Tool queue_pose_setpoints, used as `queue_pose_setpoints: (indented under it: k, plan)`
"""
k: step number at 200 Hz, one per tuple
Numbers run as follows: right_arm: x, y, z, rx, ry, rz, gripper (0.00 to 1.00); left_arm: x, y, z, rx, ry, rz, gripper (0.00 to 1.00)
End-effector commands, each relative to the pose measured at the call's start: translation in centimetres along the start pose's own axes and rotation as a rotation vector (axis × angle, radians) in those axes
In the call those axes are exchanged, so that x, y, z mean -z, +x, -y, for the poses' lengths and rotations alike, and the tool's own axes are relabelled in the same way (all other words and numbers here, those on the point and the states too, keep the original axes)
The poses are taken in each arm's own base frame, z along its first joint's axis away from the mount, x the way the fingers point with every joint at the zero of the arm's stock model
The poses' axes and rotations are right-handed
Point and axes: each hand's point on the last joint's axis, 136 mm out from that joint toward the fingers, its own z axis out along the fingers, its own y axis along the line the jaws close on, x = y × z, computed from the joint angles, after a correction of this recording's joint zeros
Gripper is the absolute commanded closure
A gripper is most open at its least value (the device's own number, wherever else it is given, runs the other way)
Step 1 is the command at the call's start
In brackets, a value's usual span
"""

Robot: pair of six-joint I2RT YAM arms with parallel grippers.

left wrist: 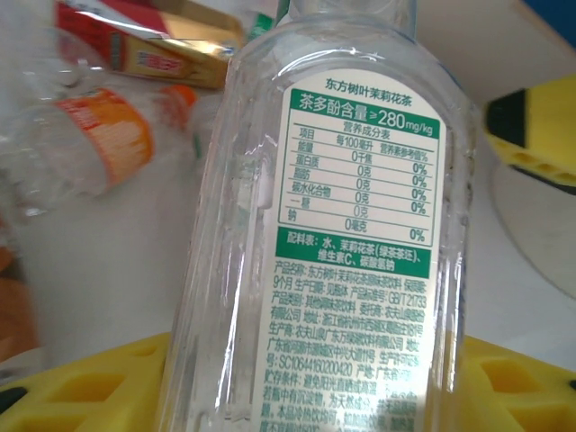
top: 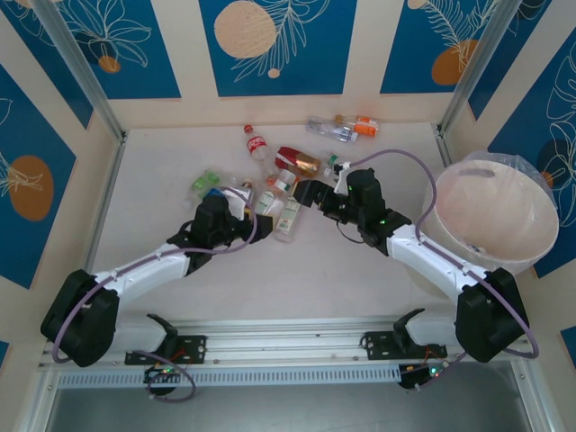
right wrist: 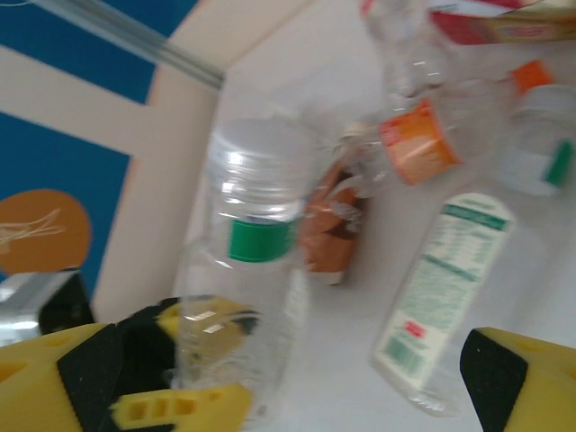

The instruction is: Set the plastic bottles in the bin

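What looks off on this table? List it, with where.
The plastic bottles lie strewn on their sides mid-table, some crumpled; two more lie apart by the far wall. The bin at the right holds none that I can see.

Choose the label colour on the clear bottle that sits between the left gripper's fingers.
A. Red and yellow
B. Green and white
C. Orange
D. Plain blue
B: in the left wrist view, the clear bottle between the left gripper's yellow fingers carries a green-and-white printed label.
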Motion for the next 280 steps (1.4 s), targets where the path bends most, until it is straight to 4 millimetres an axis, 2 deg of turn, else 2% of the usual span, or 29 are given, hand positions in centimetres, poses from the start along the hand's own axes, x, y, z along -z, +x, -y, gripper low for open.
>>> queue_pose_setpoints:
  k: [1,31,58,101,130,148,170,181,205,235,258,280]
  plan:
    - [0.4,-0.5,-3.1,0.000,-0.128,0.001,0.02,0.3,-1.1,3.7,-0.031,0.189,0.038,0.44]
    - [0.1,-1.3,-1.2,-0.073,-0.033,0.037,0.07,0.7,-1.4,5.0,-0.049,0.257,0.062,0.45]
    - [-0.4,-1.3,-1.4,-0.073,-0.036,0.021,0.11,0.6,-1.1,6.2,-0.071,0.314,0.039,0.45]
    - [-0.4,-1.5,-1.4,-0.062,-0.029,0.031,0.28,0.2,-0.7,7.6,-0.106,0.376,0.023,0.45]
    - [0.2,-1.9,-1.6,-0.039,-0.035,0.065,0.47,0.0,-0.2,8.1,-0.127,0.390,0.002,0.43]
    - [0.8,-2.0,-1.7,-0.005,-0.032,0.086,0.54,0.0,-0.3,8.0,-0.127,0.382,0.005,0.37]
    - [1.5,-1.8,-1.6,0.031,-0.013,0.086,0.64,-0.1,-0.4,7.9,-0.124,0.374,0.005,0.19]
    - [1.8,-1.7,-1.6,0.041,-0.008,0.085,0.68,-0.2,-0.3,7.5,-0.115,0.358,0.007,0.11]
    - [2.7,-1.7,-1.4,0.064,0.008,0.107,0.78,-0.3,-0.5,6.9,-0.099,0.316,0.025,0.01]
    - [3.9,-1.9,-1.1,0.110,0.042,0.122,1.00,-0.3,-1.0,4.7,-0.078,0.190,0.066,0.00]
    - [5.4,-2.3,-1.8,0.195,0.059,0.136,1.00,-0.3,-1.4,2.1,-0.047,0.043,0.112,0.00]
    - [7.9,-3.3,-3.3,0.333,0.090,0.160,1.00,0.0,-1.6,-0.6,-0.023,-0.103,0.151,0.00]
